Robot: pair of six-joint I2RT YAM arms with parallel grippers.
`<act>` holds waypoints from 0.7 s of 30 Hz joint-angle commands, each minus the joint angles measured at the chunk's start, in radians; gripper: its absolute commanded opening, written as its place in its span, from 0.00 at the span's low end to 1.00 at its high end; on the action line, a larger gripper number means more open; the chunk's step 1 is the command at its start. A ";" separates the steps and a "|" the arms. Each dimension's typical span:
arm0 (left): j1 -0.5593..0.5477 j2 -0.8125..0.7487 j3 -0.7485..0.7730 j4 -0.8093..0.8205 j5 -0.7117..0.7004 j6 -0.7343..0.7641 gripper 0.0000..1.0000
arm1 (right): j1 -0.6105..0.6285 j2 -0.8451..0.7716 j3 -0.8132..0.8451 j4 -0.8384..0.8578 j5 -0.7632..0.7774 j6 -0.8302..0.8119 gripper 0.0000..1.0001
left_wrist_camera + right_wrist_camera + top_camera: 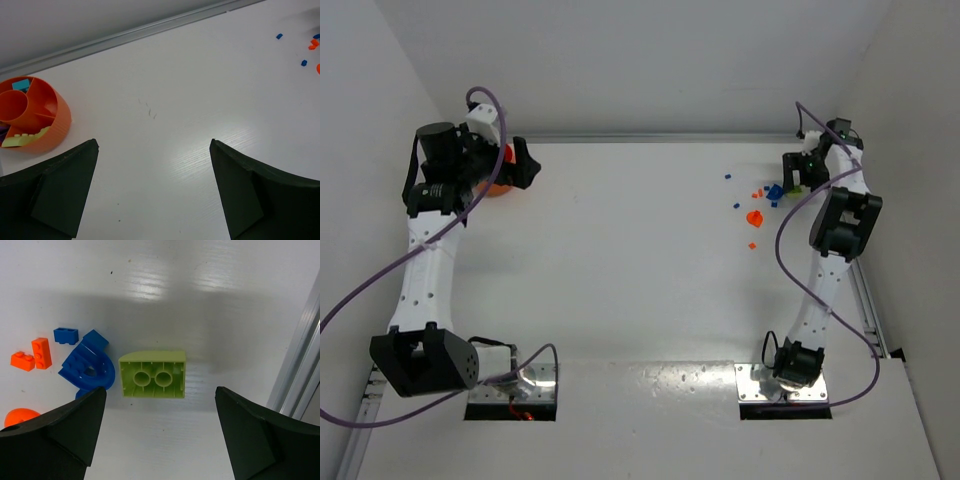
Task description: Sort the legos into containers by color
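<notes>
Visibly four orange legos (pixel 41 352), perhaps five blue (pixel 87 371) (one yellow-green (pixel 152 374)).

On desk (pixel 640 260): bowl (pixel 56 122) at far left, several bricks (pixel 22 140) in its compartments; legos (pixel 757 203) scattered far right; domed brick (pixel 152 374) just right of arched brick (pixel 89 371).
</notes>
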 commanded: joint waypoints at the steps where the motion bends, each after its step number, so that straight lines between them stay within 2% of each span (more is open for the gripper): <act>1: -0.006 0.011 0.016 0.038 0.010 -0.014 1.00 | 0.002 0.012 0.055 0.011 -0.023 -0.024 0.92; 4: -0.006 0.020 0.026 0.038 0.010 -0.023 1.00 | 0.002 0.034 0.077 0.021 -0.023 -0.024 0.92; 7: -0.006 0.020 0.036 0.038 0.010 -0.023 1.00 | 0.002 0.045 0.077 0.021 -0.014 -0.024 0.87; 11: 0.003 0.020 0.036 0.038 0.010 -0.023 1.00 | 0.002 0.064 0.086 0.031 -0.003 -0.024 0.67; 18: 0.003 0.029 0.026 0.049 -0.010 -0.032 1.00 | 0.002 0.051 0.077 0.031 -0.025 -0.014 0.45; 21: 0.003 0.029 0.016 0.061 -0.001 -0.042 1.00 | 0.002 -0.012 0.054 -0.002 -0.096 -0.014 0.35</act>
